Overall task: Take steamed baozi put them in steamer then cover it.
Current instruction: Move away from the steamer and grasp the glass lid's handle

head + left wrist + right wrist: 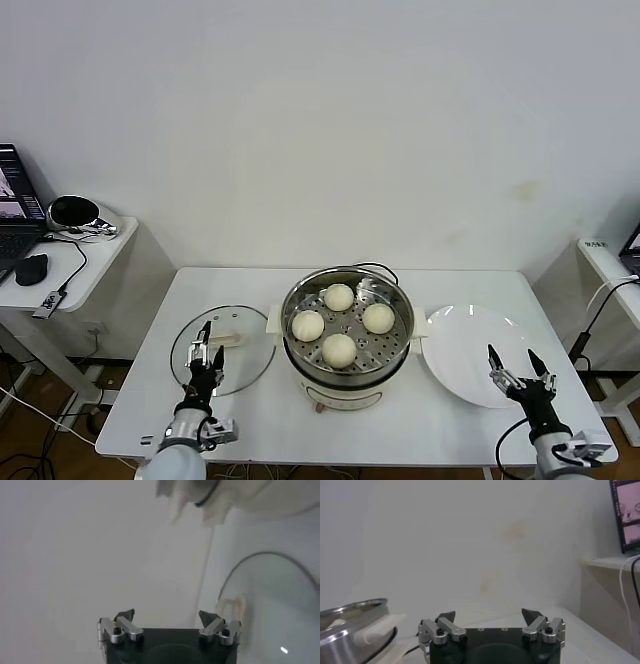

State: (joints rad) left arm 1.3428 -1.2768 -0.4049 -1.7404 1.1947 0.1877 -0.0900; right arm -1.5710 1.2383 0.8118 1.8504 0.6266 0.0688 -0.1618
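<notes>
With all four steamed baozi (339, 323) seated on the perforated tray of the steamer (347, 335), covering remains. Cover (223, 358): flat on the worktop (250, 290), just left of the steamer. Left pincer (207, 351): fingers apart, over the cover near its cream handle (228, 340). Right pincer (520, 372): fingers apart, over the empty plate (478, 355) right of the steamer. Advice: straddle the handle squarely, lift level, centre on the rim.

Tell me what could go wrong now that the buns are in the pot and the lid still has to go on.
The cover lies flat on the table; the open left gripper above it could slip off its small cream handle. Swung across, the glass could knock the steamer rim or land crooked. The baozi may get pressed if the cover tilts.
</notes>
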